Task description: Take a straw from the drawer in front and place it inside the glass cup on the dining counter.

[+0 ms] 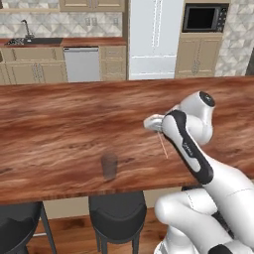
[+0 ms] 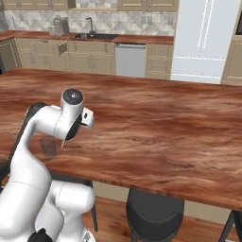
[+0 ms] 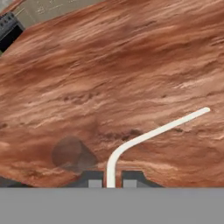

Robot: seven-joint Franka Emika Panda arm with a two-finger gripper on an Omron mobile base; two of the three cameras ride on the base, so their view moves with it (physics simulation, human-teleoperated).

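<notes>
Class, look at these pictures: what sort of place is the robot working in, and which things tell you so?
A home kitchen, rendered. Signs: a sink set in a worktop over beige cabinets, a built-in microwave, and a long wooden dining counter with dark stools.

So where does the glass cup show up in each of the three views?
Left base view: glass cup stands near the dining counter's front edge, lower centre-left, left of the arm.
Right base view: at far left by the counter's near edge, just right of the arm's forearm.
Hand view: lower left, left of the straw held in the end effector.
Shared landmark: the straw.
</notes>
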